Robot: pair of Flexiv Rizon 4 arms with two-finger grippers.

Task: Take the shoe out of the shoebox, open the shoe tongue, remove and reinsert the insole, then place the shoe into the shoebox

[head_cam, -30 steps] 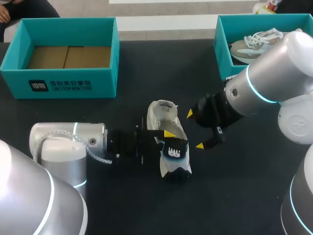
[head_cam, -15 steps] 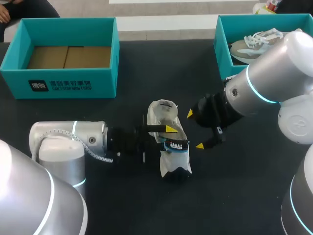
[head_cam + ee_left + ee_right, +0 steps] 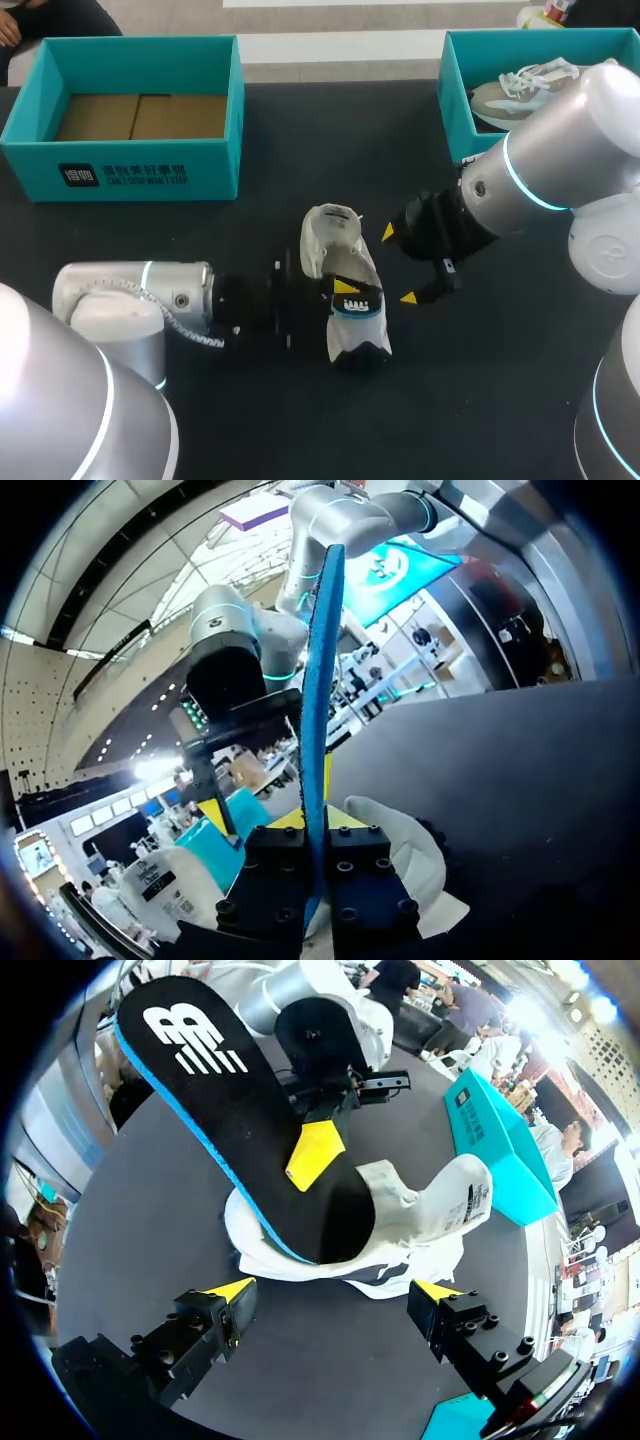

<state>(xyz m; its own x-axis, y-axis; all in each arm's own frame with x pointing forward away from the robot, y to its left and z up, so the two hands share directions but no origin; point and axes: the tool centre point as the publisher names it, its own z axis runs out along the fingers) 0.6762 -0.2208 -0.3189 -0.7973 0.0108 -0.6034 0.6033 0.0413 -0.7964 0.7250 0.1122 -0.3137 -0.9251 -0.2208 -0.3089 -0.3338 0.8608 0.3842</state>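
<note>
The white shoe [image 3: 332, 238] lies on the table [image 3: 280, 140] between the two arms, well apart from the empty teal shoebox [image 3: 125, 170]. The left pincer [image 3: 315, 822] is clamped on the blue-edged insole [image 3: 215, 1090] — its lower end sits in the shoe. The right pincer [image 3: 333, 1290] stands spread wide just beside the shoe, grasping nothing.

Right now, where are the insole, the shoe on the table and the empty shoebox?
insole [image 3: 225, 1120]: right wrist view, on its black top face.
shoe [image 3: 330, 235]: head view, on its white end nearer the boxes.
empty shoebox [image 3: 215, 170]: head view, on its teal front wall.
</note>
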